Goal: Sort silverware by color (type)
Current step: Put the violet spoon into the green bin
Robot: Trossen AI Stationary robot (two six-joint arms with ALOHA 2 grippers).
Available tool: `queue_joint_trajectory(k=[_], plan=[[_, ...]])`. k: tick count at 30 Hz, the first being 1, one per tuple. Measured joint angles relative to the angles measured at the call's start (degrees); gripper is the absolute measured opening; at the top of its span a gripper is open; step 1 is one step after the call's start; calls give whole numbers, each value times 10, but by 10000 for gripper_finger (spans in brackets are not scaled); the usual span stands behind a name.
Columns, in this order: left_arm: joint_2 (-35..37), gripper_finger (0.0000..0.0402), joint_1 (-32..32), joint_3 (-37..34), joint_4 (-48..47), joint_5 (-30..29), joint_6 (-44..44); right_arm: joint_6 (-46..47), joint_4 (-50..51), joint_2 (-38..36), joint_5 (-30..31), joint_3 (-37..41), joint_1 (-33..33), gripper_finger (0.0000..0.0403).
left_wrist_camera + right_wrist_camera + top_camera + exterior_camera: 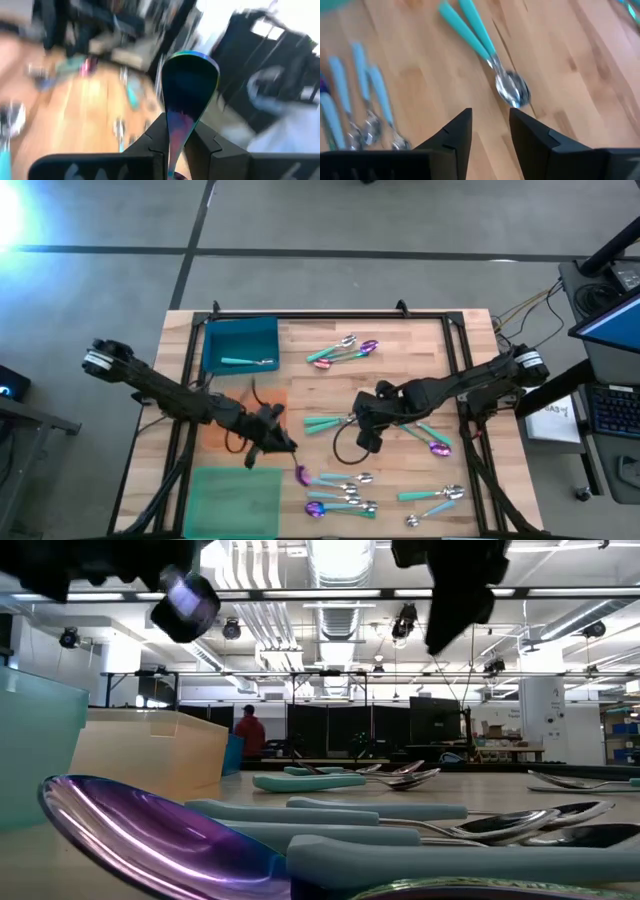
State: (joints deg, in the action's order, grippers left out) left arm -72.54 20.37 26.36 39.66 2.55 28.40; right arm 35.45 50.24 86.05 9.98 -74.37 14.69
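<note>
My left gripper (pixel 285 448) hovers between the orange mat (pixel 290 402) and the green mat (pixel 235 500), shut on an iridescent purple spoon (pixel 190 75). My right gripper (pixel 364 440) is open over the table's middle. Its fingers (pixel 490 117) stand short of two teal-handled silver spoons (pixel 512 92) that lie flat on the wood. More silverware lies in loose groups at the far middle (pixel 345 350), the near middle (pixel 340 490) and the near right (pixel 435 498). One teal utensil (pixel 245 362) lies in the blue tray (pixel 215 340). My left gripper pinches the iridescent spoon between its two fingers at the narrow neck (pixel 175 142) just behind the head. The spoon runs along the fingers, with its head (pixel 190 75) sticking out ahead of them. It is lifted clear of the table; its handle is hidden behind the fingers.
A purple-headed spoon (pixel 438 446) lies beside the right arm. A dark cable loop (pixel 345 445) hangs above the wood by the right gripper. In the low view a purple spoon head (pixel 150 830) and teal handles (pixel 400 810) fill the near edge. A person (pixel 250 732) stands far behind the table.
</note>
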Motion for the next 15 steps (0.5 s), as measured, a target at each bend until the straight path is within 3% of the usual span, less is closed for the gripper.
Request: queue_joint_trajectory(k=[7, 10, 15], plan=[[19, 21, 49, 218, -493, -5, 2, 43, 28, 6, 1, 2, 11, 121], [3, 21, 81, 308, -655, -22, 25, 46, 28, 17, 5, 10, 12, 119], [-28, 21, 141, 409, -837, -26, 102, 47, 39, 53, -4, 29, 12, 119]])
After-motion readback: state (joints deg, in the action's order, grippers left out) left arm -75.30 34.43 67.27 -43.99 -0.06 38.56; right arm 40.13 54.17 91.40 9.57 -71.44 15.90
